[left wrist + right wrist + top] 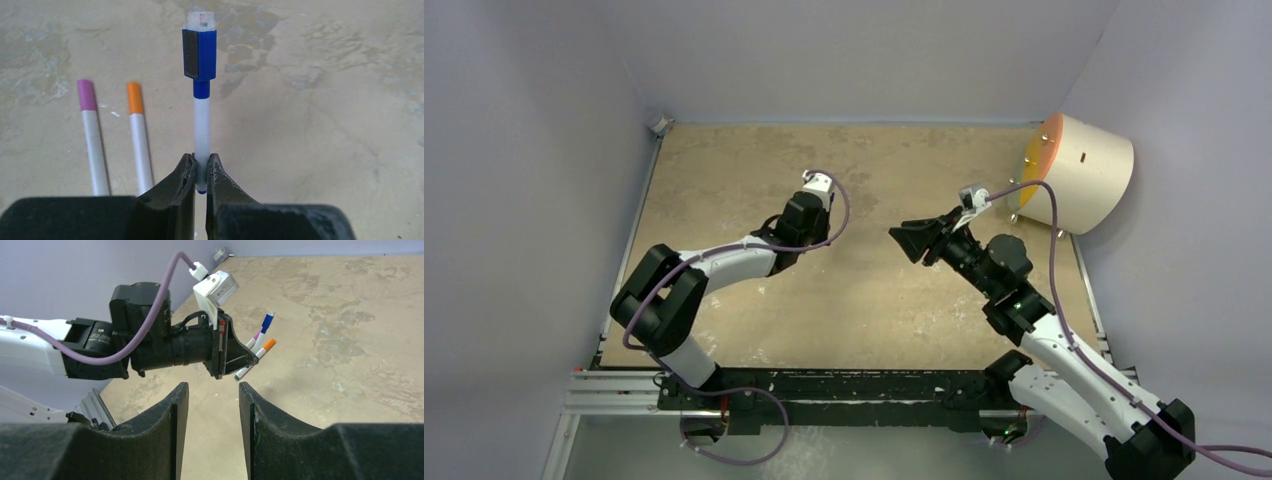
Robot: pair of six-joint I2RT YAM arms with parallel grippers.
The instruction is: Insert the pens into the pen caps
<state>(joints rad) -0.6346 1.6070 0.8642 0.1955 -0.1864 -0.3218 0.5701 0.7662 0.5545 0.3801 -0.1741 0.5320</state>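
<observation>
Tabletop (pixel 325 125) — left tool (pixel 201 162) pinches blue-capped pen (pixel 202 125), right tool (pixel 214 400) spread.

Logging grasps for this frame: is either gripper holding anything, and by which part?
The left gripper clamps the blue-capped pen near the tail end of its white barrel. The right gripper is open, empty.
</observation>
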